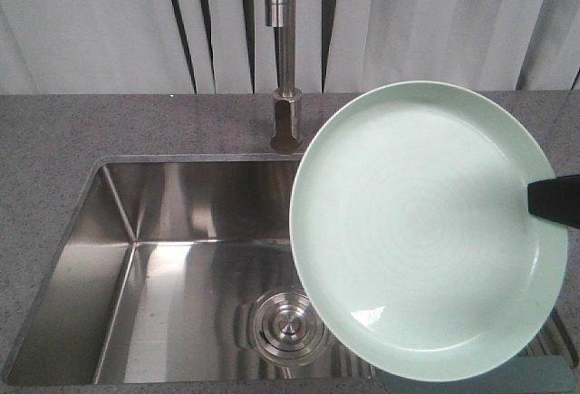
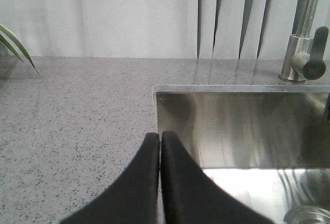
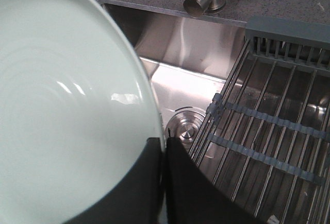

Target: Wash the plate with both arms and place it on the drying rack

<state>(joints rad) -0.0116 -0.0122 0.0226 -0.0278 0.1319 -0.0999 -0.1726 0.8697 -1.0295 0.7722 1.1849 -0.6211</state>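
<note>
The pale mint-green plate point(image 1: 426, 231) hangs tilted, face toward the front camera, over the right half of the sink. My right gripper point(image 3: 164, 140) is shut on the plate point(image 3: 62, 105) at its rim; in the front view only one black finger point(image 1: 555, 199) shows at the plate's right edge. The drying rack point(image 3: 278, 110), steel rods with grey-teal bars, lies across the right side of the basin, below and to the right of the plate. My left gripper point(image 2: 160, 135) is shut with nothing in it, above the sink's left rim; it does not show in the front view.
The steel sink point(image 1: 118, 231) has a round drain point(image 1: 288, 326) at its middle. A tall faucet point(image 1: 285, 68) stands behind it on the grey speckled counter point(image 2: 77, 110). Plant leaves point(image 2: 13, 46) reach in at the far left. White curtains hang behind.
</note>
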